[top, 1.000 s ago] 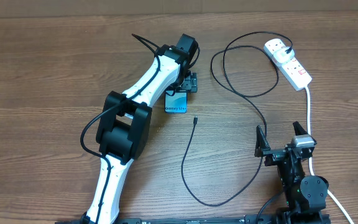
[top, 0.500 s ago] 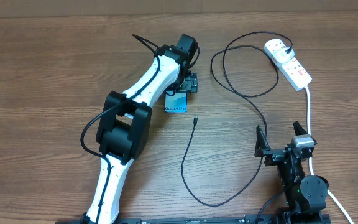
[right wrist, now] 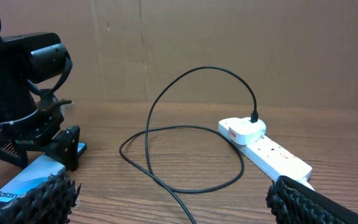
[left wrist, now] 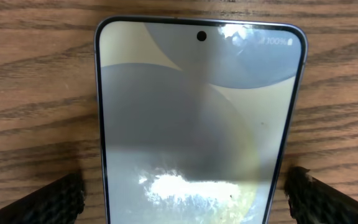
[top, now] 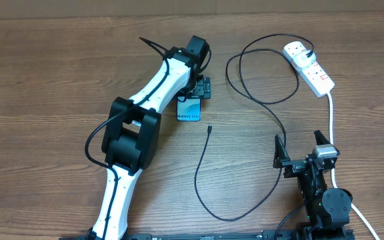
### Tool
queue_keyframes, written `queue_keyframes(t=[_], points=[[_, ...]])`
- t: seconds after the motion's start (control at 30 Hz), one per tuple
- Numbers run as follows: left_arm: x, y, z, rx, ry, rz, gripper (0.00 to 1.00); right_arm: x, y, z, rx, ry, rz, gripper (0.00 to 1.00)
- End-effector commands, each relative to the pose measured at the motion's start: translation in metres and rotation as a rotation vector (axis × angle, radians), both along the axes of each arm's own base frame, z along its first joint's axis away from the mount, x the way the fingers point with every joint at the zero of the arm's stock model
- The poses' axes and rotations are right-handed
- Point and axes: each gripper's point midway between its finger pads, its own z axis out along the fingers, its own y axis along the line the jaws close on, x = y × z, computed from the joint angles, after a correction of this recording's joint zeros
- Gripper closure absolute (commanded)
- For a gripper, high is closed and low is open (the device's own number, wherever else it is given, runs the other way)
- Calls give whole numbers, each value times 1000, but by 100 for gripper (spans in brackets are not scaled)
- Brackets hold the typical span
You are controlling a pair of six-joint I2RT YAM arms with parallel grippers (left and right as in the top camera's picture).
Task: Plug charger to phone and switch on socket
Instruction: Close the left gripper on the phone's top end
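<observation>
The phone lies flat on the table with its light blue screen up. My left gripper is open and straddles the phone's far end. In the left wrist view the phone fills the frame, with a finger of the left gripper on each side and a small gap to each edge. The black charger cable runs from its white plug in the socket to its tip, which lies loose near the phone. My right gripper is open and empty.
The socket's thick white cord runs down past the right arm. In the right wrist view the socket, cable loop, phone and left gripper stand before a cardboard wall.
The left wrist has shifted very slightly to the left over the phone. The right arm, the cable and the phone have not moved.
</observation>
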Motion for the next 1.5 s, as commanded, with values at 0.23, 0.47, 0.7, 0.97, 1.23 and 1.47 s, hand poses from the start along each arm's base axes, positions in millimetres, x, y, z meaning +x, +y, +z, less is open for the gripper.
queue_keyframes(t=[0.23, 0.47, 0.7, 0.97, 1.23, 1.47], points=[[-13, 1, -31, -8, 92, -43, 0, 0, -2, -1, -1, -5, -8, 0], [-12, 4, -31, 9, 86, -40, 0, 0, -2, -1, -1, -5, -8, 0], [-14, 3, -31, 30, 81, -49, 0, 0, -2, -1, -1, -5, -7, 0], [-15, 4, -31, 36, 84, -49, 3, 0, -2, -1, -1, -5, -7, 0], [-15, 4, -31, 36, 84, -49, 10, 0, -2, -1, -1, -5, -7, 0], [-15, 4, -31, 36, 84, -49, 15, 0, -2, -1, -1, -5, -7, 0]])
